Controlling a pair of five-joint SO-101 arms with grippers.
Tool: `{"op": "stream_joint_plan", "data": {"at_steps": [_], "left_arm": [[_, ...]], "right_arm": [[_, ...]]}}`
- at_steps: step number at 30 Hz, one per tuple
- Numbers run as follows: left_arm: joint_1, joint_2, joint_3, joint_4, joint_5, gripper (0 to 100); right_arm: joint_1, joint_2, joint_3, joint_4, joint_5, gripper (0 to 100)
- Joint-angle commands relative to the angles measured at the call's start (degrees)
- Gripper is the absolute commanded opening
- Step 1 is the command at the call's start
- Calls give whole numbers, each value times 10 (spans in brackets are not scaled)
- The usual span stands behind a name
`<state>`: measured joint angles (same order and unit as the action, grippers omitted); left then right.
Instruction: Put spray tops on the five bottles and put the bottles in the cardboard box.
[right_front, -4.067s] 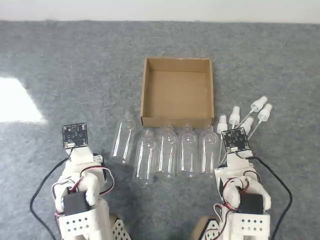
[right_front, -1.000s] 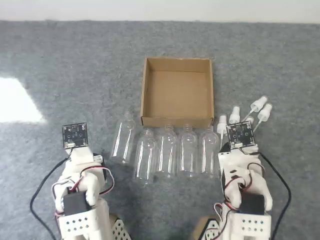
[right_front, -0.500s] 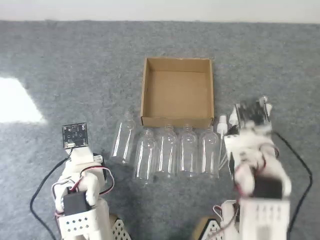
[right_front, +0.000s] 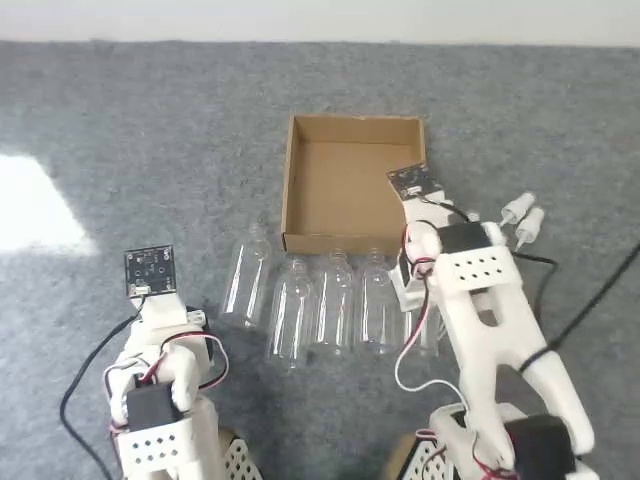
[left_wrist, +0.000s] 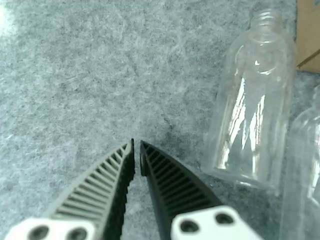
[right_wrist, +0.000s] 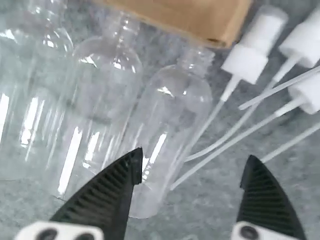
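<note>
Right gripper (right_wrist: 194, 156) jaws wide open, empty, above rightmost bottle (right_wrist: 170, 115). Spray tops (right_wrist: 248, 56) lie just beside it, stems running alongside bottle. Left gripper (left_wrist: 136, 146) jaws nearly closed, empty, well apart from them.

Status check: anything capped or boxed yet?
Done: nothing. The cardboard box holds none of the five bottles, which lie uncapped before it. In hand: the right gripper hangs open over the bottle beside the spray tops; the left gripper is shut on nothing. Left: all capping and boxing.
</note>
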<state>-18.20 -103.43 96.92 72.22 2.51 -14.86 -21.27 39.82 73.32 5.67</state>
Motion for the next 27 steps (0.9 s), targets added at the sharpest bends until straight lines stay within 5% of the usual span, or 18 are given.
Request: {"op": "stream_joint_plan", "data": {"at_steps": [1, 11, 15, 27], "left_arm": [[0, -8, -4, 2, 2, 12], [0, -8, -4, 2, 2, 12], [0, -8, -4, 2, 2, 12], [0, -8, -4, 2, 2, 12]], "right_arm": [[-22, 10, -32, -22, -38, 297], [-27, 65, 1, -86, -111, 292], [-25, 90, 2, -87, -120, 188], [42, 22, -4, -69, -38, 42]]}}
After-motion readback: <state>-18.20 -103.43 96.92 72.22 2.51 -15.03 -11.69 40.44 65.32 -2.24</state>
